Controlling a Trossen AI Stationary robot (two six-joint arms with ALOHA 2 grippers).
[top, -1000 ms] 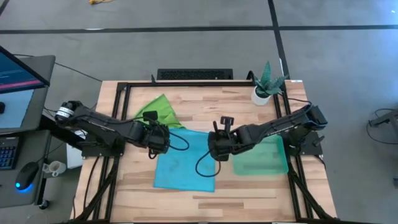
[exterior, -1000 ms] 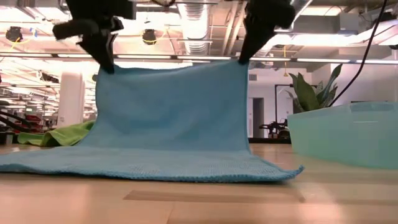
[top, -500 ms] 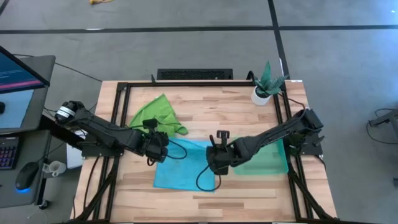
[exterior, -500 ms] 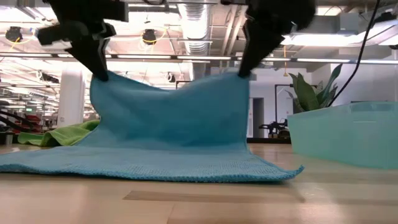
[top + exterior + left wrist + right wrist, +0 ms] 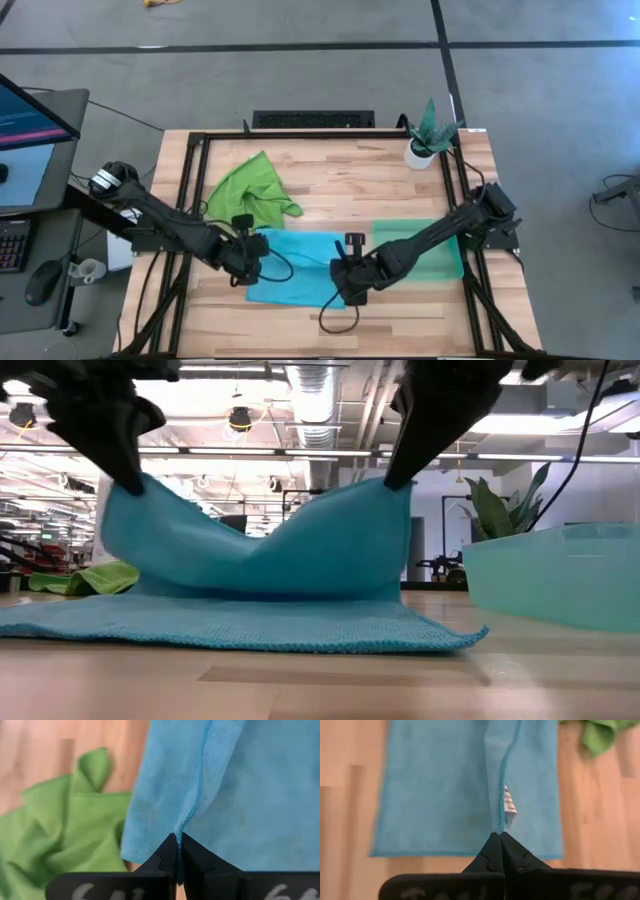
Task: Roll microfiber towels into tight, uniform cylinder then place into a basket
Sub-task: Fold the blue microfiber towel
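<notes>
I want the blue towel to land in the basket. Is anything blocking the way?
Nothing visible does. The blue towel, pinched by the left gripper and right gripper, lies right beside the basket, bare wood between.

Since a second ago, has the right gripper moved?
Yes. The right gripper, shut on the blue towel, has moved toward the table's front edge, away from the plant pot.
</notes>
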